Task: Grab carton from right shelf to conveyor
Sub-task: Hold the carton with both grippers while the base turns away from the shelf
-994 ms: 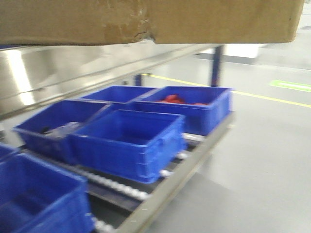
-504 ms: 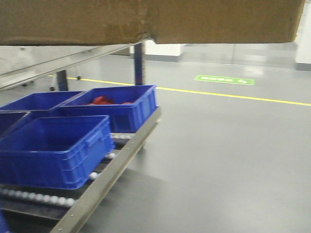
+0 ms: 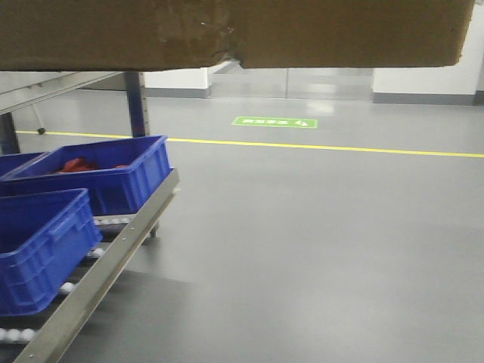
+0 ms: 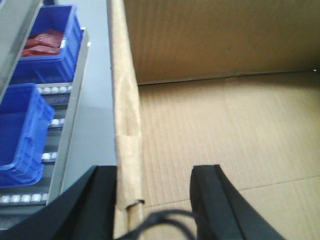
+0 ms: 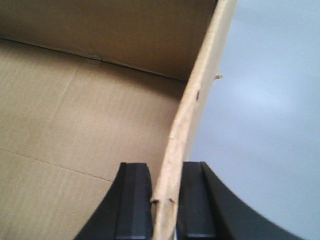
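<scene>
The brown carton [image 3: 227, 30] fills the top of the front view, held off the ground, torn seam at its lower edge. In the left wrist view my left gripper [image 4: 155, 172] straddles the carton's left wall [image 4: 125, 125]: the outer finger touches it, the inner finger [image 4: 212, 200] stands well apart, so the jaws are open. My right gripper [image 5: 165, 167] is shut on the carton's right wall [image 5: 197, 100], one finger on each side. The right shelf [image 3: 98, 265] with white rollers lies low at the left. The conveyor is out of view.
Blue bins [image 3: 98, 178] sit on the shelf rollers, one holding red items [image 3: 76, 164]; they also show in the left wrist view [image 4: 45, 50]. Grey floor [image 3: 318, 242] with a yellow line [image 3: 340, 149] and a green marking [image 3: 274, 122] stretches ahead and to the right.
The front view has swung to the right: shelf and blue bins slid toward the left edge and more floor shows. The carton stays at the top of the view.
</scene>
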Available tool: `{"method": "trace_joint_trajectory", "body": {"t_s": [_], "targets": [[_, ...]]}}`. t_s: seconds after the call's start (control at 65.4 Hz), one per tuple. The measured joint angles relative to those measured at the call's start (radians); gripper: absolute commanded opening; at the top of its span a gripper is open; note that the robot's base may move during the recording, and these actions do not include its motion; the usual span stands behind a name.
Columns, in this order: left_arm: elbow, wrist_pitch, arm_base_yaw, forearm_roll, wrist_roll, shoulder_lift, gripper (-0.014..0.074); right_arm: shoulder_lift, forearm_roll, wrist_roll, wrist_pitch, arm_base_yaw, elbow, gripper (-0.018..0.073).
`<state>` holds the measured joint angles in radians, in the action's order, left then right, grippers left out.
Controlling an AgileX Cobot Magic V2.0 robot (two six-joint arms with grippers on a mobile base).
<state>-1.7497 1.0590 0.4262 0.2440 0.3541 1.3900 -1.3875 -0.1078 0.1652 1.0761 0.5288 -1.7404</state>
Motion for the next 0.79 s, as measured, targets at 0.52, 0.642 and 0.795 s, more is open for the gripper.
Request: {"method": "trace_joint_trajectory", "body": {"t_s": [0.52,0.642,0.795], "targets": [[0.000,0.000,0.000,0.000,0.000,0.000,-0.0009,0.000,0.000,0.000,0.000,0.000,0.000,-0.0067],[0.000,0.000,0.000,0.000,0.000,0.000,-0.0009,0.000,0.000,0.000,0.000,0.000,0.000,-0.0067],[0.000,0.000,0.000,0.000,0.000,0.000,-0.0009,0.000,0.000,0.000,0.000,0.000,0.000,-0.0067]]}}
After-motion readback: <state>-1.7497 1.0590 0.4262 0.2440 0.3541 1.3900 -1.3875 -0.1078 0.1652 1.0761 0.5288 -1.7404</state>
